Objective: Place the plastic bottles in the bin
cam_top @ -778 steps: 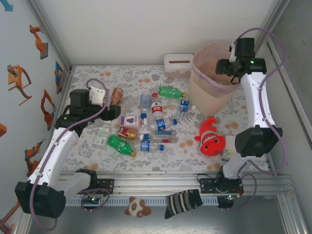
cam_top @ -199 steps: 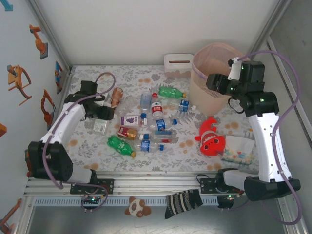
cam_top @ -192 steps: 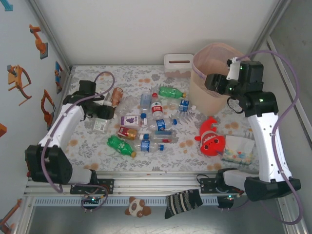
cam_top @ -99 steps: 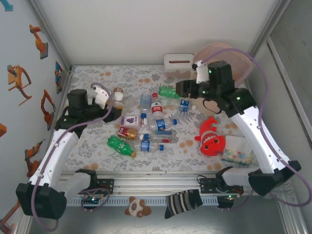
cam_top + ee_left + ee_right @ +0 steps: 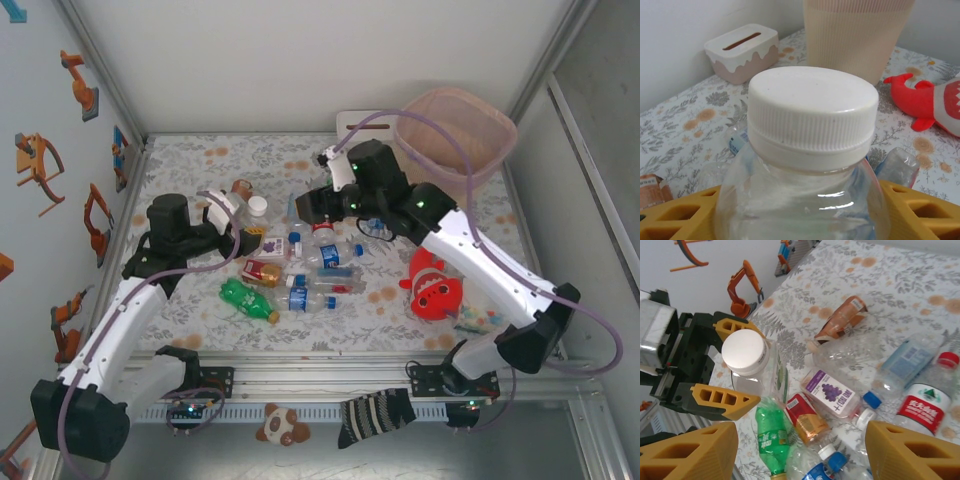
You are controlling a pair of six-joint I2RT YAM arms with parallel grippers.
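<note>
My left gripper [image 5: 236, 226] is shut on a clear bottle with a white cap [image 5: 812, 112], and holds it off the table. Its yellow fingers [image 5: 675, 222] press the bottle's shoulders. The right wrist view shows the same held bottle [image 5: 744, 352]. My right gripper [image 5: 312, 206] hangs open over the pile, nothing between its fingers [image 5: 912, 452]. Lying below it are a purple grape-labelled bottle [image 5: 835, 392], a green bottle [image 5: 771, 437], a red-orange one [image 5: 807, 420] and a brownish one [image 5: 842, 320]. Several more bottles [image 5: 312, 297] lie mid-table. The bin [image 5: 500, 150] stands at the back right.
A white tissue box [image 5: 742, 52] sits left of the bin [image 5: 855, 35]. The red clownfish plush [image 5: 435, 285] lies on the right of the table, next to the right arm's forearm. Toy figures hang on the left wall [image 5: 40, 160].
The right arm swung left from the bin's rim to above the bottle pile. The left gripper lifted the clear white-capped bottle and carried it toward the middle.
</note>
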